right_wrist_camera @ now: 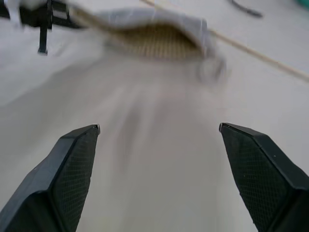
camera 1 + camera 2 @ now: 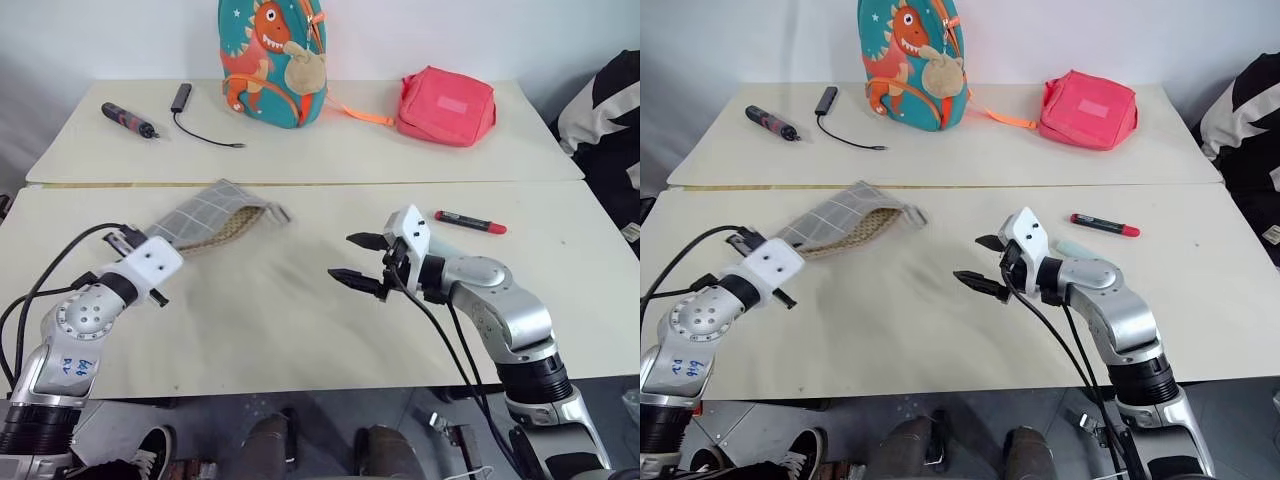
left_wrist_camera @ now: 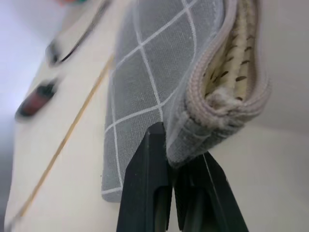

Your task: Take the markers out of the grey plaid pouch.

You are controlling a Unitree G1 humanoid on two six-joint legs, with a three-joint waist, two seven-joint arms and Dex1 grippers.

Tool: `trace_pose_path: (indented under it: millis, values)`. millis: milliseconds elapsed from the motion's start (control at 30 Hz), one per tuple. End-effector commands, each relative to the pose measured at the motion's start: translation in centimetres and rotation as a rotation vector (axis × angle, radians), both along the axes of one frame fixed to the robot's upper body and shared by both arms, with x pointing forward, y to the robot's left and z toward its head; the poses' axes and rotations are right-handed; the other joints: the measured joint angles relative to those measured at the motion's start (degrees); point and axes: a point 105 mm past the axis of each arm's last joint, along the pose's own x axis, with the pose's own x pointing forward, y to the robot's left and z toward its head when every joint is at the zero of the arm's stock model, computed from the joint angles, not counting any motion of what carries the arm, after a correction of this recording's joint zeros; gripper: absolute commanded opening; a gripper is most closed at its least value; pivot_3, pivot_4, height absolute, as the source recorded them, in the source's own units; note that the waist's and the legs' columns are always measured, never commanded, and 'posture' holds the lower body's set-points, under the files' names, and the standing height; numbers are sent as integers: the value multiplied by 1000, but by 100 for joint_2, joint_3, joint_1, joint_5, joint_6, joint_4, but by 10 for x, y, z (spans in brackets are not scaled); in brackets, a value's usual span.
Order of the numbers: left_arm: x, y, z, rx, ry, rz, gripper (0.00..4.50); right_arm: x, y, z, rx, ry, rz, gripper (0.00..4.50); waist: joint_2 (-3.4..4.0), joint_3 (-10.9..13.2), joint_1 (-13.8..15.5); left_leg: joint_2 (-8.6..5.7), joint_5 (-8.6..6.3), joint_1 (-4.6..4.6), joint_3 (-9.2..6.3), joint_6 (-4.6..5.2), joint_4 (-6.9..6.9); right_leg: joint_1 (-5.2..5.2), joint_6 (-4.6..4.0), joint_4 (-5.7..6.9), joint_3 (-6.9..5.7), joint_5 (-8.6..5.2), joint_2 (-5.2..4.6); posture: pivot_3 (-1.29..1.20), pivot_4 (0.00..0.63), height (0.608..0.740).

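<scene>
Matte cream table — flat gridded fabric pouch.

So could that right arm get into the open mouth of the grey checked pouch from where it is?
Probably yes: the right gripper is open, faces the grey plaid pouch, and bare table lies between them.

Both arms silver-grey metal with white wrist housings, black cables, black textured fingers; blue handwritten marking on left forearm.
</scene>
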Motion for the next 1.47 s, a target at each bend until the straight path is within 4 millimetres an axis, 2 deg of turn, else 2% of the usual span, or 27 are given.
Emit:
trace_pose_path:
  millis: [33, 100, 133, 233, 333, 367, 400, 467, 567, 633, 733, 867, 900, 1033, 1133, 1200, 1267, 1400, 1467]
  values:
    - [-6, -16, 11, -78, -41, -72, 1093, 2, -4, 8, -27, -58, 10, 4197, -2, -1, 1, -1, 0, 0, 3, 1, 1, -2, 0, 5, 0, 0, -2, 0, 150, 740]
    - [-7, -16, 11, -74, -40, -77, 1779, 5, -7, 8, -33, -63, 3, 4197, -4, -2, -5, 0, 2, -2, 10, 4, 0, -3, 0, 28, 0, 0, -1, 0, 150, 740]
    - [-10, -17, 12, -137, -36, -93, 2079, 8, -11, 7, -39, -69, -14, 4197, -4, -2, -6, 1, 4, -1, 11, 8, 0, -4, 0, 35, -2, 0, 0, 0, 150, 740]
    - [-18, -17, 13, -104, -24, -140, 3081, 14, -25, 7, -54, -82, -56, 4197, -4, -2, -20, 5, 14, 1, 20, 29, 0, -5, -1, 33, -2, 0, 0, 0, 150, 740]
    - [-17, -11, 14, -86, -46, -118, 4043, 18, -31, 6, -55, -91, -75, 4197, -4, -2, -16, 6, 14, 5, 26, 31, 0, -5, -1, 31, -1, 0, -1, 0, 150, 740]
    - [-17, -14, 15, -137, -55, -128, 4396, 18, -30, 6, -57, -96, -71, 4197, -4, -2, -17, 8, 14, 5, 26, 31, 1, -5, -1, 30, -1, 0, 0, 0, 150, 740]
    - [-16, -17, 16, -176, -60, -140, 4478, 18, -29, 5, -58, -99, -66, 4197, -4, -2, -17, 8, 13, 5, 27, 30, 1, -5, -1, 31, -1, 0, -1, 0, 150, 740]
    - [-20, -23, 14, -245, -48, -174, 4478, 20, -32, 9, -36, -101, -87, 4197, -5, -2, -11, 8, 12, 5, 30, 31, 1, -6, -1, 32, 3, 0, -3, 0, 150, 740]
    - [-37, -29, 24, -414, -39, -263, 4478, 20, -51, 10, -53, -104, -131, 4197, -5, -2, -16, 8, 12, 4, 30, 32, 2, -5, -1, 31, 3, 1, -4, 0, 150, 740]
    - [-50, -33, 33, -445, -51, -319, 4478, 20, -72, 11, -71, -119, -184, 4197, -5, -2, 0, 8, 12, 3, 28, 34, 3, -4, -1, 30, 1, 1, -4, 0, 150, 740]
    - [-71, -33, 40, -544, -39, -371, 4478, 26, -109, 22, -38, -163, -329, 4197, -5, -2, -7, 8, 12, 5, 29, 36, 5, 5, -1, 13, 1, 1, -5, 0, 150, 740]
    - [-83, -13, 33, -701, -15, -280, 4478, 38, -165, 24, -21, -216, -605, 4197, -5, -2, -9, 13, 7, 13, 33, 28, 6, 14, -1, -14, 4, 1, -1, 0, 150, 740]
    - [-85, -10, 31, -719, -6, -267, 4478, 39, -173, 23, -14, -220, -643, 4197, -5, -2, -9, 13, 8, 14, 33, 29, 6, 13, -1, -13, 4, 1, -1, 0, 150, 740]
    - [-94, 25, 17, -735, -25, -135, 4478, 42, -228, 13, 14, -233, -886, 4197, -5, -2, -5, 11, 15, 11, 39, 41, 7, 11, -1, -14, 6, 1, 0, 0, 150, 740]
    - [-99, 40, 6, -722, -29, -65, 4478, 38, -257, 2, 50, -249, -1004, 4197, -5, -2, -6, 11, 15, 11, 40, 43, 9, 13, -1, -15, 6, 1, 0, 0, 150, 740]
    - [-99, 42, 5, -712, -48, -49, 4478, 37, -269, -7, 45, -234, -1071, 4197, -5, -2, -12, 12, 14, 11, 41, 44, 9, 13, -1, -16, 6, 1, 1, 0, 150, 740]
    - [-99, 47, 6, -703, -76, -20, 4478, 36, -273, -12, 53, -231, -1098, 4197, -5, -2, -13, 13, 15, 12, 43, 44, 9, 12, -1, -16, 8, 1, 0, 0, 150, 740]
    - [-102, 49, -5, -735, -83, -2, 4478, 38, -264, -18, 61, -234, -1067, 4197, -5, -3, -32, 17, 14, 13, 46, 44, 9, 12, -1, -16, 13, 1, 0, 0, 150, 740]
    - [-103, 52, -3, -751, -118, -7, 4478, 38, -263, -20, 52, -235, -1069, 4197, -5, -3, -37, 18, 14, 13, 47, 44, 9, 11, -1, -15, 13, 1, 0, 0, 150, 740]
